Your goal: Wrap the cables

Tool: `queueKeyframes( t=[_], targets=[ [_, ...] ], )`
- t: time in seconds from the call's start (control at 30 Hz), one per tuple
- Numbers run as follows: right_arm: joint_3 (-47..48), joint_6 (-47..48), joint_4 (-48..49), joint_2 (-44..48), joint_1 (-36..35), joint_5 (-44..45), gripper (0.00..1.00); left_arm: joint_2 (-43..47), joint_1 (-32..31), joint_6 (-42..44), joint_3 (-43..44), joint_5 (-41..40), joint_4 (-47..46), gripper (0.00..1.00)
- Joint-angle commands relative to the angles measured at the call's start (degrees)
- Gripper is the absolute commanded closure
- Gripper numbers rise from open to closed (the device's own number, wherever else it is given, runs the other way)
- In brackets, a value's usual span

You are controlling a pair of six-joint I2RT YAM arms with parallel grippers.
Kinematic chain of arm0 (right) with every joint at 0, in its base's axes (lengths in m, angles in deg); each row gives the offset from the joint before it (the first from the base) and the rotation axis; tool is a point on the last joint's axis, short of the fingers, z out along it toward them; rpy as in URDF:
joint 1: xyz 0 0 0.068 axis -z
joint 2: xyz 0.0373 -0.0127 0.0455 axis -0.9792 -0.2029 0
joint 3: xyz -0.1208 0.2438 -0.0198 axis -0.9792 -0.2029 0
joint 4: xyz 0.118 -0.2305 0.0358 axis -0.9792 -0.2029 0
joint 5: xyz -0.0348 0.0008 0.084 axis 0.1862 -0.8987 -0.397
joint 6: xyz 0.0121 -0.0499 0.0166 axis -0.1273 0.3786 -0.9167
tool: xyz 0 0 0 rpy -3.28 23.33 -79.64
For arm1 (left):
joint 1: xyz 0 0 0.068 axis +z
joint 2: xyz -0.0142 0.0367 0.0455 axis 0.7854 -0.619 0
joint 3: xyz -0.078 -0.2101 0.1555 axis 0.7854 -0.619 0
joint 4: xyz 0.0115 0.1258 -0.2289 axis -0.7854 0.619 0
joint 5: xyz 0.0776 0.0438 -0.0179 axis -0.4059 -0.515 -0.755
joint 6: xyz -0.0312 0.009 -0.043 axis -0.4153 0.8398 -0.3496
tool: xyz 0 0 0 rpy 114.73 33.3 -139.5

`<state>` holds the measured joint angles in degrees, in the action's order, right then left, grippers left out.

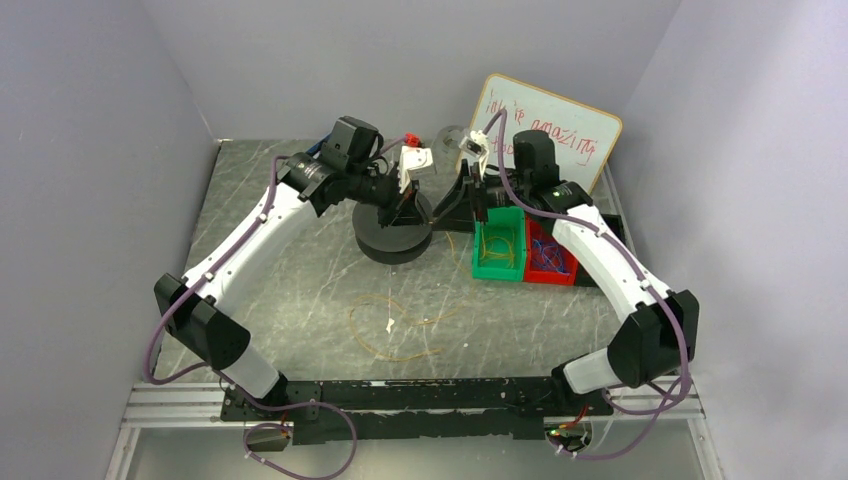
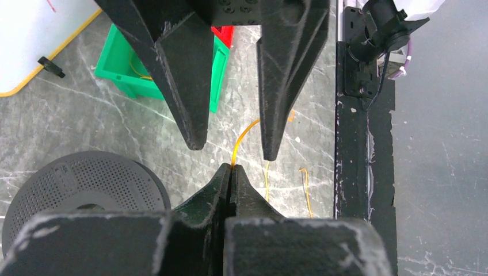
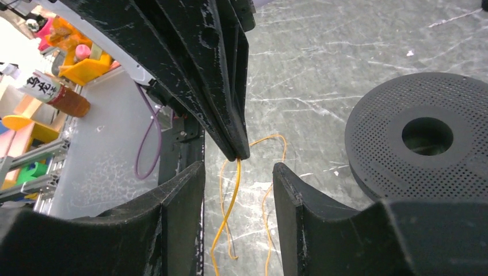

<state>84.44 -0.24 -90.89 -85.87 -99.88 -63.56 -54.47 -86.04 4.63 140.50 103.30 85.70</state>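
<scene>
— Pinching the thin yellowish-tan cable (image 3: 229, 210) at their very tips, the left pincer's (image 2: 232, 171) jaws are pressed together, near the black perforated round spool (image 3: 391, 98).
— And the right pincer (image 3: 237, 168)?
— Jaws partway apart, straddling the strand just past that pinch, not touching it as far as I can see. The rest trails down to loose loops on the grey marbled surface (image 1: 300, 290).
— How will it handle?
— Very light, limp and a little springy, I'd judge, and apt to slip from smooth tips. Take it close under the left's hold, square across the pads, so the short span stays taut.
</scene>
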Motion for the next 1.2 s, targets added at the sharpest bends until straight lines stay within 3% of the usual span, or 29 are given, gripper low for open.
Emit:
queueKeyframes(
  t=[0.0,0.17,0.27,0.33,0.47,0.53,0.6,0.73,0.9,0.97,1.03,1.1,1.17],
  targets=[
    [-0.8,-0.78,3.39,-0.73,-0.04,-3.75,0.53,2.72,-0.17,0.88,-0.11,3.04,-0.78,0.98],
    [-1.25,-2.57,4.3,-0.82,-0.04,-5.55,0.69,2.27,-0.15,1.16,-0.15,2.18,-0.93,0.97],
    [-1.74,-3.8,5.33,-0.75,-0.05,-5.91,0.84,2.0,-0.16,1.08,-0.4,2.07,-1.12,0.98],
    [-1.77,-4.36,5.57,-0.9,-0.08,-6.31,1.0,2.08,-0.17,0.99,-0.69,2.12,-1.49,0.97],
    [-2.53,-4.34,5.73,0.0,0.19,-5.19,1.0,2.22,0.07,-0.6,-0.68,1.43,-2.02,0.97],
    [-4.25,-5.28,7.82,1.5,0.66,-3.34,1.0,2.06,2.32,-4.12,-0.14,2.2,-3.31,0.86],
    [-6.28,-6.93,10.57,3.24,1.94,-2.75,1.0,1.44,7.45,-8.28,0.52,7.09,-4.9,0.83],
    [-9.17,-10.96,15.71,6.51,5.5,-3.51,1.0,2.06,16.91,-16.6,-1.94,16.27,-11.47,0.83],
    [-9.21,-10.25,15.05,9.19,6.38,-3.21,1.0,4.02,20.98,-21.55,-4.91,19.2,-16.25,0.87],
    [-9.1,-10.08,14.85,9.81,6.38,-2.13,1.0,4.4,21.31,-20.65,-4.06,17.11,-15.32,0.85],
    [-8.9,-9.6,14.29,10.64,6.19,0.87,1.0,4.27,21.37,-17.94,-2.78,11.59,-13.12,0.75],
    [-8.2,-7.22,12.0,11.33,5.28,8.92,1.0,3.83,21.36,-18.88,-3.21,3.46,-13.84,0.62],
    [-6.81,-4.32,9.62,11.69,3.79,16.42,1.0,2.76,21.29,-20.59,-4.33,-5.72,-15.16,0.55]
  ],
)
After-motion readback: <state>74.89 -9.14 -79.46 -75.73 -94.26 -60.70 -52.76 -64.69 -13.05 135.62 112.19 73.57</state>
